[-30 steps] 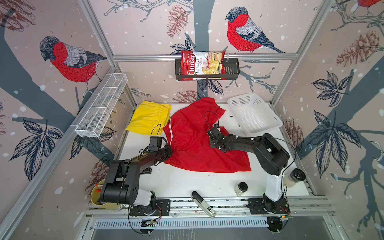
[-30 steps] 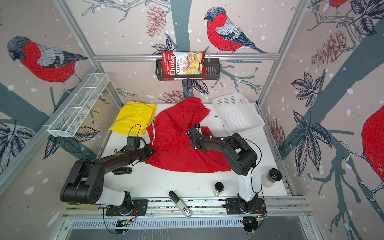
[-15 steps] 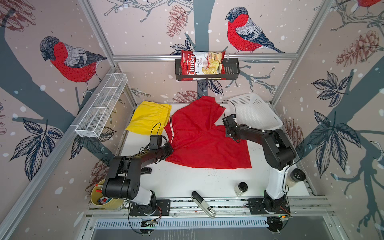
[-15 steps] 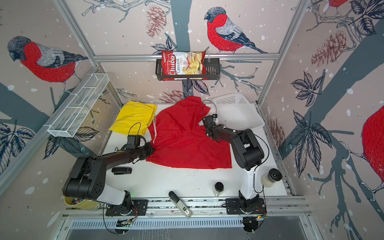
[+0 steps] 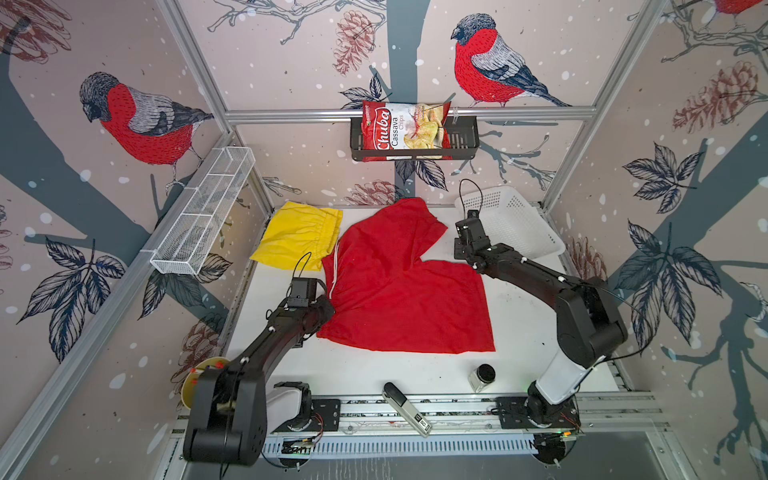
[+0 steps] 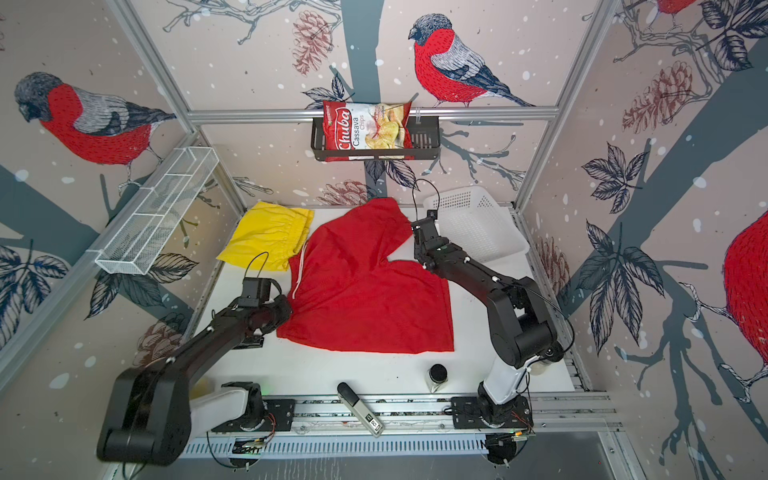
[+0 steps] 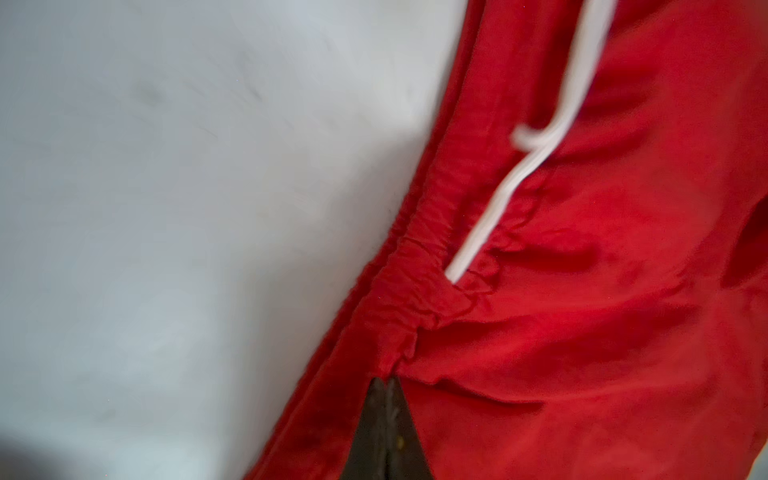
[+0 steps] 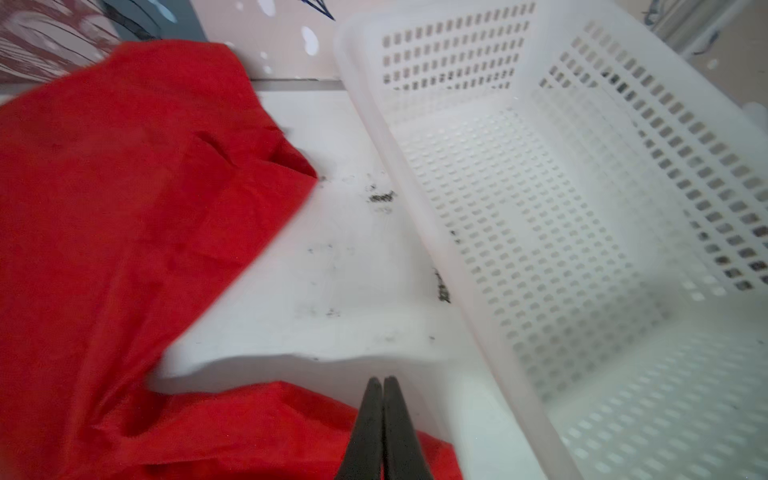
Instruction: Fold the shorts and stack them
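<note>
Clearly, bag (image 5: 405, 131) beyond red shorts (image 5: 399, 299) reads "Chuba Cassava Chips".

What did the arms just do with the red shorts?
The right gripper swept from the middle of the red shorts toward the white basket, pulling a leg out flat; no cloth shows in it now. The left gripper stayed pinched on the waistband; yellow shorts unmoved.

Both top views look steeply down from high at the front, over the whole table (image 5: 374, 370). The left wrist camera is very near the red shorts (image 7: 582, 332); the right wrist camera looks low toward the white basket (image 8: 540, 208). All views share these shorts.
</note>
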`<action>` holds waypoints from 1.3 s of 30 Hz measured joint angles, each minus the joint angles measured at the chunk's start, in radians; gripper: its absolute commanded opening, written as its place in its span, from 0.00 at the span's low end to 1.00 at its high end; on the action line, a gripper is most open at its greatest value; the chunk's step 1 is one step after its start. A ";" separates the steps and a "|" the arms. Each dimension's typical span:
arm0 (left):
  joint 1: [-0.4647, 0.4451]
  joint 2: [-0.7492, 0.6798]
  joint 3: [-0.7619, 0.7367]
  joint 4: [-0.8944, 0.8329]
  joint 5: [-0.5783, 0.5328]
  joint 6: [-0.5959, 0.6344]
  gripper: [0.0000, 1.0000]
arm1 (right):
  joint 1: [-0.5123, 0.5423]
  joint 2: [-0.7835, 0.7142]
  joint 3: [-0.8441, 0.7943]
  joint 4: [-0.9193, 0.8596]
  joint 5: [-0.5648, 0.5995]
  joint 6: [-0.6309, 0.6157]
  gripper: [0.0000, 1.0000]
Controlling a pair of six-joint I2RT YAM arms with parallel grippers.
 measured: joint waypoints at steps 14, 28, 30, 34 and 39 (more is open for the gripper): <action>-0.027 0.111 0.155 0.063 0.000 -0.036 0.19 | 0.137 0.515 0.635 -0.106 -0.093 -0.051 0.18; -0.044 0.621 0.464 0.301 0.089 -0.072 0.13 | 0.137 0.766 0.878 -0.243 -0.163 -0.051 0.17; -0.045 0.691 0.515 0.303 0.087 -0.079 0.09 | 0.134 0.766 0.855 -0.236 -0.166 -0.051 0.16; -0.045 0.808 0.602 0.302 0.064 -0.090 0.07 | 0.120 0.732 0.754 -0.198 -0.173 -0.047 0.15; -0.045 0.892 0.700 0.236 0.028 -0.096 0.05 | 0.087 0.629 0.572 -0.132 -0.173 -0.024 0.12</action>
